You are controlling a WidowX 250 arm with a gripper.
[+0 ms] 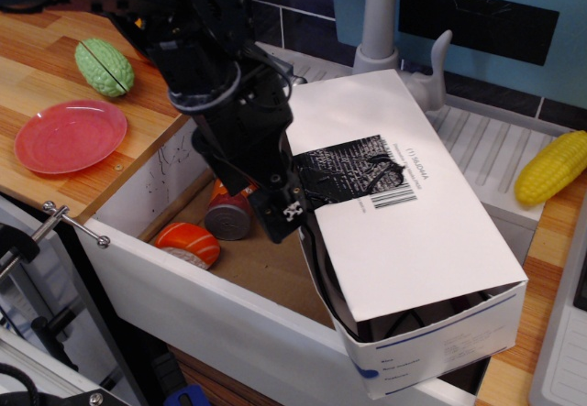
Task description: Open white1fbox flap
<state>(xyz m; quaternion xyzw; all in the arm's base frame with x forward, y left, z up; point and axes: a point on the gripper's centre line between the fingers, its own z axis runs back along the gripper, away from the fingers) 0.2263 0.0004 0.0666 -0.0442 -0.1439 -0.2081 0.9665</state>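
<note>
Wooden butcher-block surface [55,62] fills the left of my feed, dark tiles and a blue panel behind it. My landmark is the long white cardboard box [417,268], lying tilted across the right corner of the bigger white-walled, brown-floored bin [183,287]. Its large white lid flap [404,232], with a black tape patch [344,181] and a barcode, lies closed on top. At the box's left long edge, level with the tape, sits my black pincer [286,215], its tip touching or just beside the flap edge; I cannot tell how far apart its jaws stand or whether they hold anything. Left of the box, down in the bin, I see 1 grey-topped can [227,220] and 1 orange salmon-like toy [187,244]. Further left lie a red round plate [69,136] and a green ridged vegetable toy [104,67]. Right of the box lies a yellow corn cob [552,166].
</note>
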